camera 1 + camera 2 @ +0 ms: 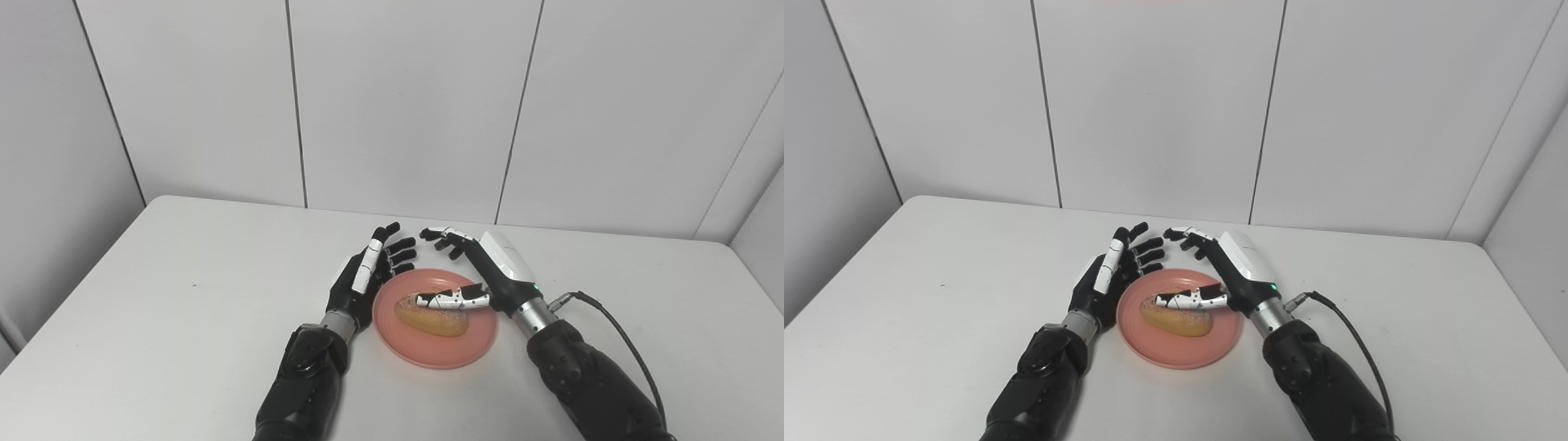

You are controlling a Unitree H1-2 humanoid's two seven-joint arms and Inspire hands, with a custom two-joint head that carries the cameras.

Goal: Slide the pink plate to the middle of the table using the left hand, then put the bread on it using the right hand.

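Observation:
A pink plate (453,352) sits near the middle of the white table. A golden bread roll (432,320) lies on it, toward its left half. My left hand (367,275) is open, fingers spread, at the plate's left rim. My right hand (484,269) is open above the plate's right and far side; its thumb (453,299) lies over the top of the bread, while its fingers (450,239) reach past the far rim. The same shows in the right eye view, with the plate (1182,352), bread (1179,321), left hand (1111,275) and right hand (1234,266).
The white table (184,306) stretches to both sides, with its far edge against a grey panelled wall (404,104). A black cable (618,331) runs from my right wrist over the table at the right.

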